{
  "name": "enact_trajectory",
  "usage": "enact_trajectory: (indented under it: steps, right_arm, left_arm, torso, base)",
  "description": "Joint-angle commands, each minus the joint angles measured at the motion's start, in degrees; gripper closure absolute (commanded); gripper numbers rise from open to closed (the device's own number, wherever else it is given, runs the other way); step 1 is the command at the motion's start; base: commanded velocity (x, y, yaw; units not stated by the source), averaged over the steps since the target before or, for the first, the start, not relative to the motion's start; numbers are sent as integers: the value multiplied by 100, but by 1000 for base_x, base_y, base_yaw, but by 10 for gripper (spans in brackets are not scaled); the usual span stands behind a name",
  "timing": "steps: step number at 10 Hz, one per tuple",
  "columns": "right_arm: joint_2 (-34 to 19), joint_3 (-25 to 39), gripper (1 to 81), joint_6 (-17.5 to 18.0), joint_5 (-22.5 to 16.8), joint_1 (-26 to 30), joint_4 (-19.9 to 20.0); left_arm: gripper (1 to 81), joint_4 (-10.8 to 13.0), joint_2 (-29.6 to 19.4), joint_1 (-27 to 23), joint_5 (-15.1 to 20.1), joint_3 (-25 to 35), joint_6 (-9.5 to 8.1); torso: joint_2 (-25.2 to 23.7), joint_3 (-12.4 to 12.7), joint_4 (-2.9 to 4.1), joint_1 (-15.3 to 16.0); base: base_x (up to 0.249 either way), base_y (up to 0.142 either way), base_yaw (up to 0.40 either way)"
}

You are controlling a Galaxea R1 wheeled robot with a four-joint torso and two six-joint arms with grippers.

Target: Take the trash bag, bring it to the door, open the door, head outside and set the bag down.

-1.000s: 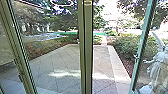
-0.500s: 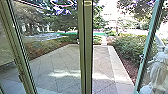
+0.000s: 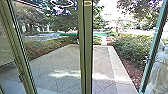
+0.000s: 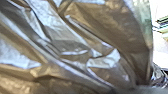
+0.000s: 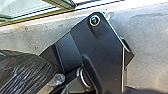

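Note:
The trash bag [image 4: 75, 47], silvery-grey, shiny and deeply creased, lies close to the camera in the left wrist view. Part of a black bag [image 5: 22, 72] also shows in the right wrist view, beside the robot's dark plate. In the head view the green-framed glass door [image 3: 152, 53] stands swung outward at the right, with a small handle [image 3: 146, 59] on its frame. Between it and the thick middle post [image 3: 85, 50] is an open gap onto the paving.
Beyond the glass lies a paved yard [image 3: 60, 65] with a light stone border [image 3: 118, 65]. Bushes [image 3: 131, 47] grow along its right side. A pale statue-like figure [image 3: 161, 70] shows in the door's glass. Concrete floor [image 5: 150, 45] surrounds the robot's plate.
The door's edge and handle have shifted to the right, widening the gap beside the post. The middle post and the yard stay where they were in the head view.

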Motion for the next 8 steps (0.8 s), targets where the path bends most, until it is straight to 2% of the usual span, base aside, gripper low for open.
enact_trajectory:
  steps: [1, 2, 3, 4, 6, 7, 8]
  right_arm:
    - [933, -1008, 10, -107, 2, -159, 96]
    - [1065, -1123, 10, -107, 2, -203, 96]
    - [1155, -1177, 10, -142, 116, -273, 96]
    - [1225, -1177, 10, -160, 319, -343, 96]
    - [1365, -1230, 10, -160, 451, -422, 96]
    - [1444, -1343, 10, -177, 520, -440, 105]
    - [1524, -1467, 10, -177, 653, -492, 105]
  left_arm:
    - [811, 104, 9, -354, 286, 4, 25]
    - [811, 104, -17, -354, 286, 4, 34]
    - [811, 113, -43, -354, 286, 4, 34]
    - [811, 113, -61, -354, 286, 4, 34]
    - [811, 113, -70, -354, 286, 4, 69]
    - [811, 113, -79, -363, 277, 4, 87]
    - [811, 139, -79, -380, 277, 4, 78]
  torso:
    - [0, 0, 437, 0]
    - [0, 0, 532, 0]
    - [0, 2, 578, -2]
    - [0, 2, 722, -2]
    - [0, 2, 1105, -2]
    - [0, 2, 773, -2]
    - [-2, 2, 955, -5]
  base:
    - [0, 0, 0]
    - [0, 0, 0]
    - [0, 0, 0]
    - [0, 0, 0]
    - [0, 0, 0]
    - [0, 0, 0]
    - [0, 0, 0]
